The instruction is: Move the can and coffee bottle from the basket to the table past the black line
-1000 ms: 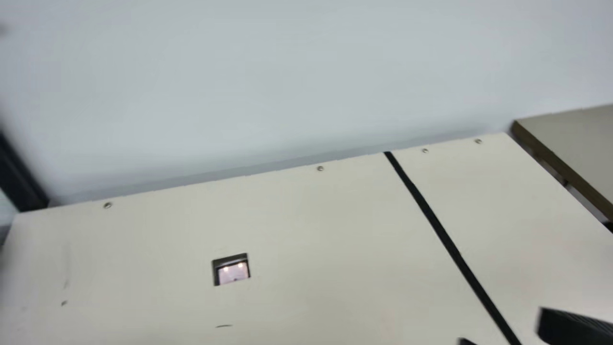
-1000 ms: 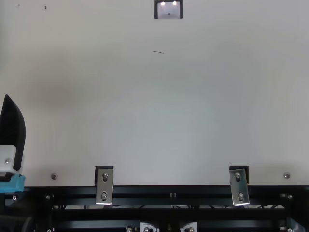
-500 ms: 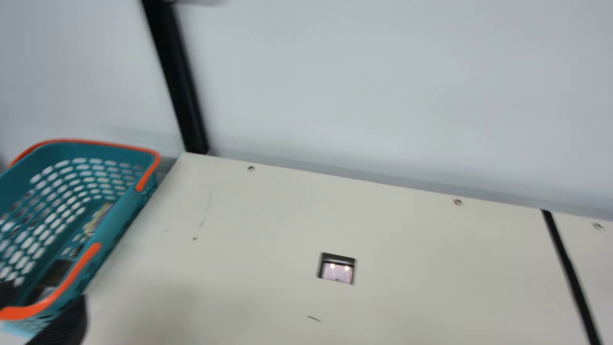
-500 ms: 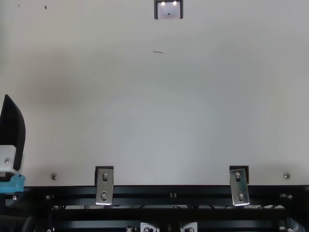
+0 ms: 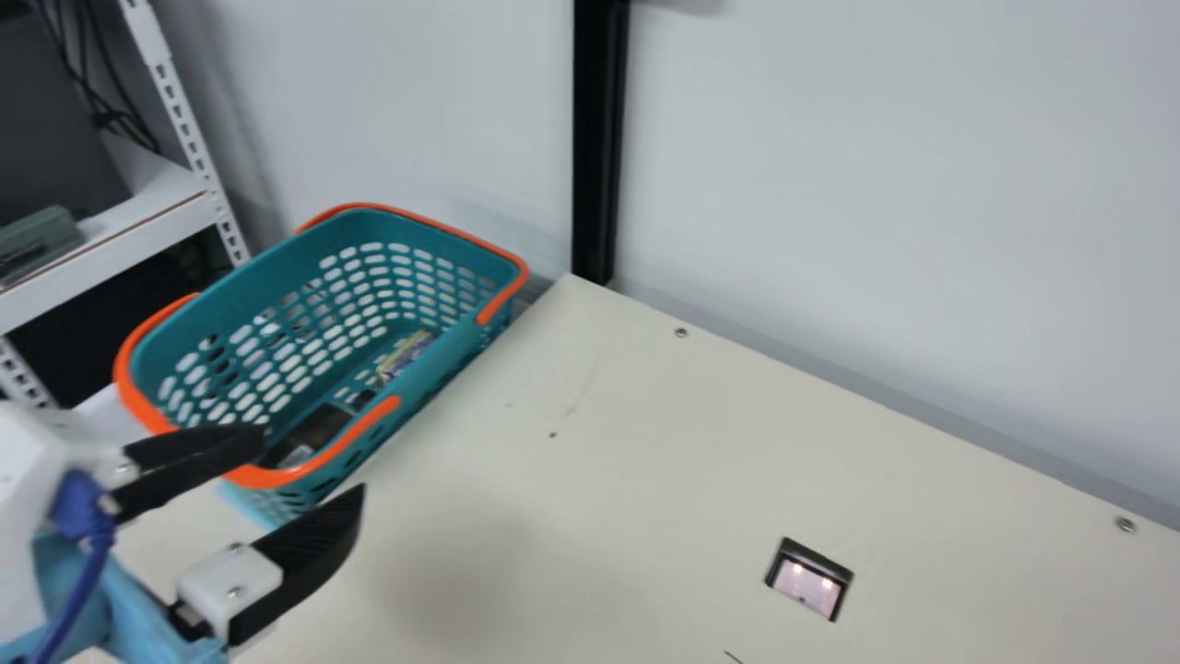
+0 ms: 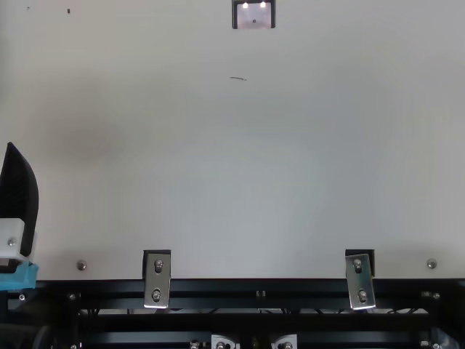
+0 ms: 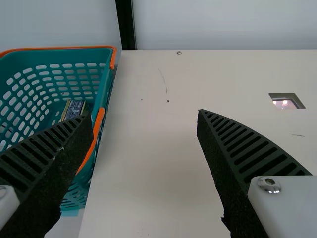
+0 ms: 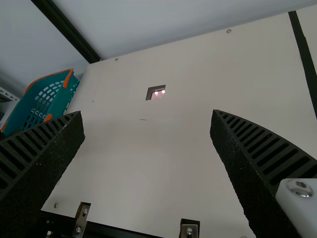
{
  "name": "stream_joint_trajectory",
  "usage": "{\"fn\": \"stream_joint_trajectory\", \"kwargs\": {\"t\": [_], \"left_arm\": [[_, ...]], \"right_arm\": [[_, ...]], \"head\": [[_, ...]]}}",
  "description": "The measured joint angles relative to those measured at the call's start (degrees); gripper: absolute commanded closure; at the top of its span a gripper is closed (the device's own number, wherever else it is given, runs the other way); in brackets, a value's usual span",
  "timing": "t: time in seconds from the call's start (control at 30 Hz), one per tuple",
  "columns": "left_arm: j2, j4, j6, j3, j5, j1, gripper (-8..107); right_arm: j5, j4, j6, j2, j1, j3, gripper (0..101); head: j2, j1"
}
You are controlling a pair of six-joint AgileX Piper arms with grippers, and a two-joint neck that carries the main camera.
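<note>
Basket (image 5: 452,346) holds an item (image 7: 75,108) with illegible print; left gripper (image 5: 312,464) and right gripper (image 8: 147,113) have jaws spread.

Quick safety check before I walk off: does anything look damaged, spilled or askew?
Nothing serious stands out. The table has a thin dark mark near the square recess, which looks like a scratch or scuff. The basket beside it shows no obvious damage.

The teal basket (image 5: 433,371) (slotted, with orange handles) stands upright beside the desk's (image 5: 645,480) left edge. Inside lie a printed item (image 5: 406,355) and a dark item (image 5: 318,429), their kinds unclear. The straight black line (image 8: 303,49) runs across the desk's right part.
</note>
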Motion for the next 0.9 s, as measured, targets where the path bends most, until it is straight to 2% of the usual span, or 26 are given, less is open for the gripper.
{"fn": "stream_joint_trajectory", "kwargs": {"t": [0.17,0.9], "left_arm": [[0.0,0.0,0.0,0.0,0.0,0.0,9],[0.3,-0.1,-0.2,-0.5,0.0,0.3,9]], "right_arm": [[0.0,0.0,0.0,0.0,0.0,0.0,0],[0.0,0.0,0.0,0.0,0.0,0.0,0]], "head": [[2.3,0.3],[2.3,0.0]]}}
